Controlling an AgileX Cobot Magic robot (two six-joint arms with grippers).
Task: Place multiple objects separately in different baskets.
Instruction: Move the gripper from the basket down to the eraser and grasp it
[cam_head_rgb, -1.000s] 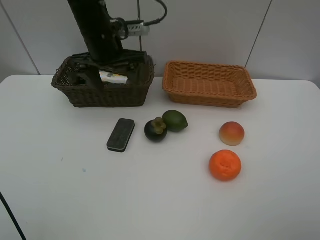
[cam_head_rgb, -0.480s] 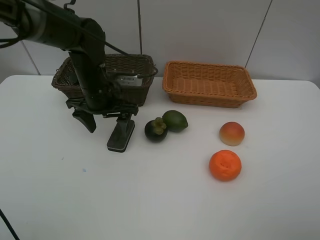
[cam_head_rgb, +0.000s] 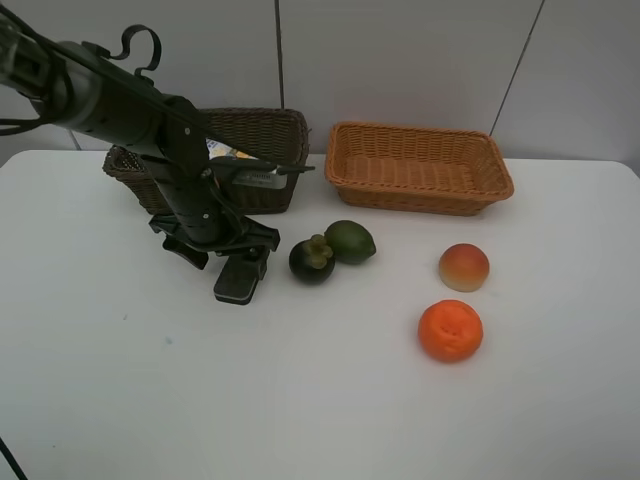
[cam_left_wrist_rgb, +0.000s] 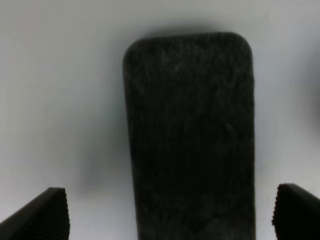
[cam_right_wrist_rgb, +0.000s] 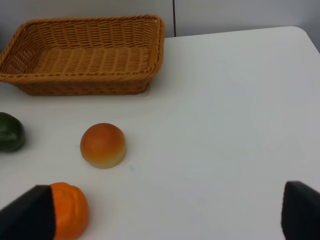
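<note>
At left centre of the overhead frame, we are hovering our left gripper (cam_head_rgb: 222, 252), fingers (cam_left_wrist_rgb: 46, 214) spread wide and gripping nothing, over the dark flat case (cam_head_rgb: 238, 284), a rounded black slab with a felt-like face. It is lying between both fingers, touching neither, on the white table (cam_head_rgb: 300, 400) before pale wall panels (cam_head_rgb: 400, 60).

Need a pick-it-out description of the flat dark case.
Start at the dark brown basket, rear left. In front of it, left of the mangosteen, lies the dark flat case. It is the only flat rectangular thing; its neighbours are round.
</note>
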